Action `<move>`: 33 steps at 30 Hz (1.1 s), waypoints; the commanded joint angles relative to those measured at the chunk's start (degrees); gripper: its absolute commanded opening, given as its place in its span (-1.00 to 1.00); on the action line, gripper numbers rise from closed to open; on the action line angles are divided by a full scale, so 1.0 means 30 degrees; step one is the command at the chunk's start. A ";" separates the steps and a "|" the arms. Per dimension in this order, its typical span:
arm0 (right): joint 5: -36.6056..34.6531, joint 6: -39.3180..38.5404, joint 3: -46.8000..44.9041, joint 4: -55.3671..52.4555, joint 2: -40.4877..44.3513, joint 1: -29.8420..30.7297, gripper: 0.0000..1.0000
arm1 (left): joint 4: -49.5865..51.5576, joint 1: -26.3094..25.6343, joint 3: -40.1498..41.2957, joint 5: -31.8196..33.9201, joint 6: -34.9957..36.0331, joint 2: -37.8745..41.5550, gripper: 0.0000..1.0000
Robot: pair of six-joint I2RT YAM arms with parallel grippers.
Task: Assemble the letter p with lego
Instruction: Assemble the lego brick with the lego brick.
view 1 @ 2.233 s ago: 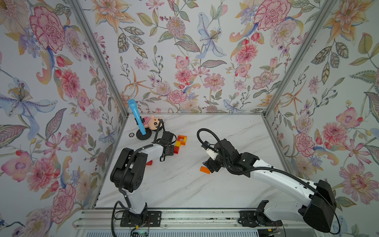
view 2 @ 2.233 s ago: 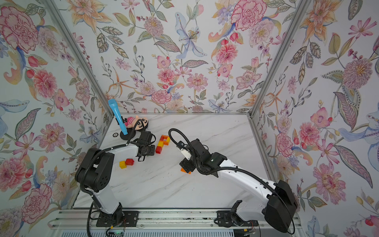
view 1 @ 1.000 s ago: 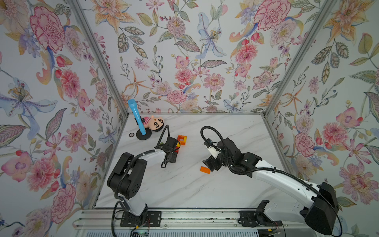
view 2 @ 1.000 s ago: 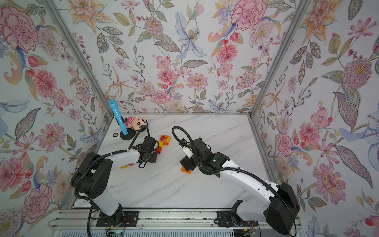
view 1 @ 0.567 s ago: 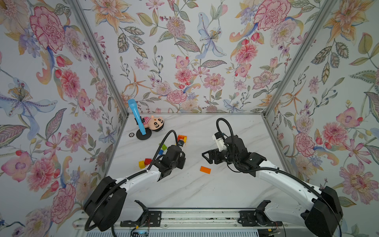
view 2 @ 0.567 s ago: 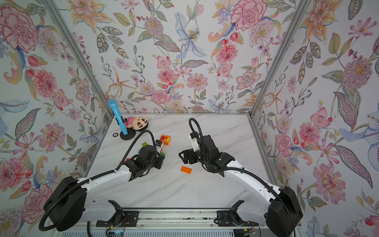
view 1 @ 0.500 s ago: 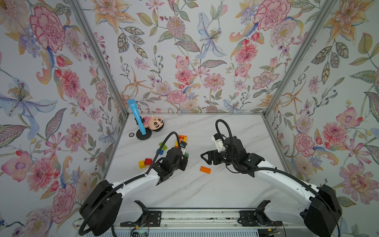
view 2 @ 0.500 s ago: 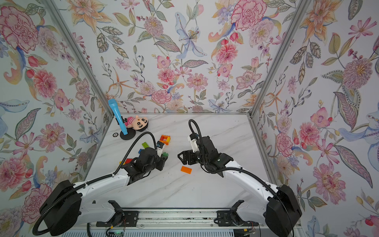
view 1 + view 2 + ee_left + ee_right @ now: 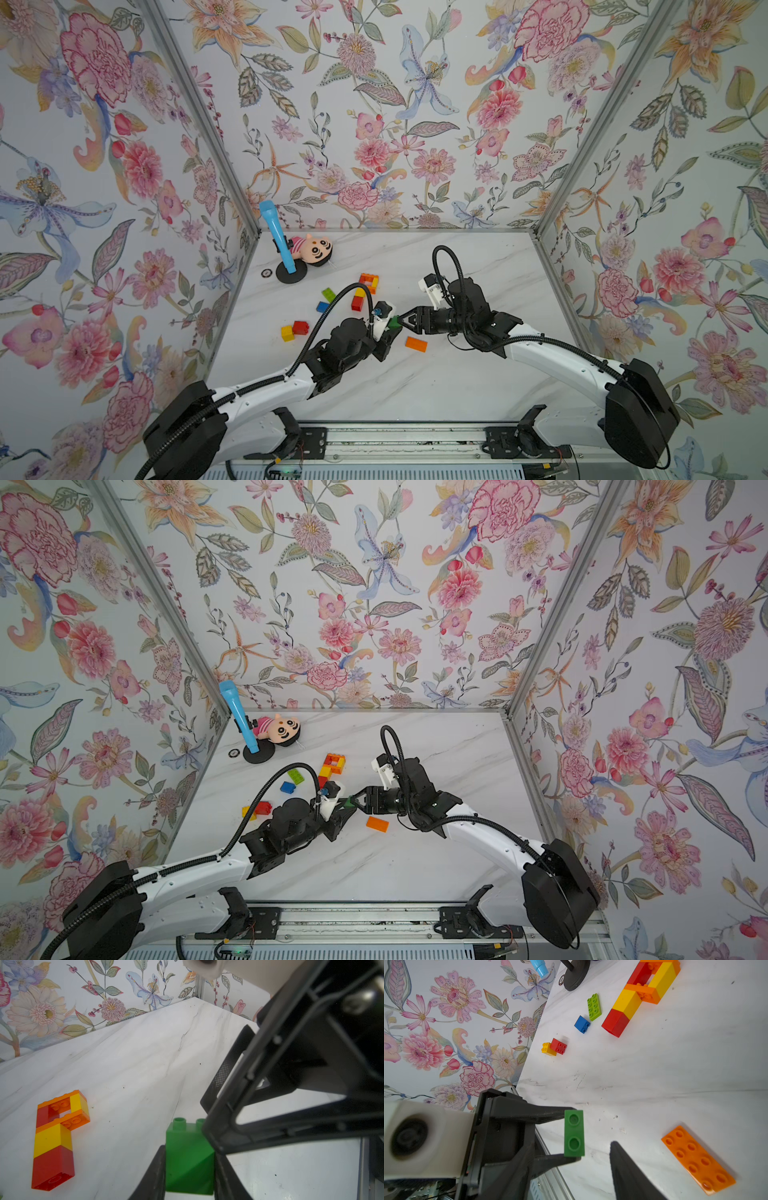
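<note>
My left gripper (image 9: 390, 328) is shut on a dark green two-stud brick (image 9: 394, 322) and holds it above the middle of the table; in the left wrist view the brick (image 9: 189, 1157) fills the space between the jaws. My right gripper (image 9: 402, 322) faces it, open, jaws either side of the brick's studded end (image 9: 574, 1133). One right finger (image 9: 623, 1167) stands clear of the brick. A P-shaped assembly of red, yellow and orange lego (image 9: 365, 286) lies flat behind. An orange flat plate (image 9: 416, 344) lies just below the grippers.
Loose bricks lie to the left: lime green (image 9: 328, 294), blue (image 9: 322, 306), red (image 9: 300, 327), yellow (image 9: 286, 333). A plush doll (image 9: 313, 249) and a blue microphone on a black stand (image 9: 276, 232) sit in the back left corner. Floral walls enclose three sides.
The left arm has swung from the back-left bricks to the table's middle with the green brick. The right gripper left the orange plate, turned to face the brick, and its jaws have narrowed.
</note>
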State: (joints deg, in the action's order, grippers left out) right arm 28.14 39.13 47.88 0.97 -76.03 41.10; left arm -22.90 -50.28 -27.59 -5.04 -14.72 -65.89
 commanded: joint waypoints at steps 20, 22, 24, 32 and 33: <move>-0.1015 -0.0663 0.0804 -0.1346 -0.0934 0.0515 -0.98 | 0.0442 -0.0525 -0.0742 0.1347 0.1375 -0.0285 -0.35; -0.3414 -0.1186 0.1001 -0.2847 -0.0469 0.0722 -1.00 | 0.0062 -0.0528 -0.0471 0.2065 0.0872 -0.0177 -0.14; -0.6620 -0.1217 0.0933 -0.4441 0.0015 0.1020 -1.00 | -0.0762 -0.0505 0.0198 0.3288 0.0214 0.0427 0.31; -1.4302 0.1622 -0.0651 -0.5959 0.0248 0.3268 -1.00 | -0.3085 0.1670 0.3255 0.5173 -0.2686 0.2895 0.63; -1.4622 0.1798 -0.0544 -0.5971 -0.0089 0.3588 -1.00 | -0.3062 0.2065 0.3542 0.5155 -0.2898 0.3072 0.63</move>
State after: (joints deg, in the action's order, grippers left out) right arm -4.95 40.36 47.05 -13.85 -75.31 49.95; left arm -28.88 -46.70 -19.42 7.05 -19.05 -58.17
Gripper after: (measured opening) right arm 0.160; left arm 0.815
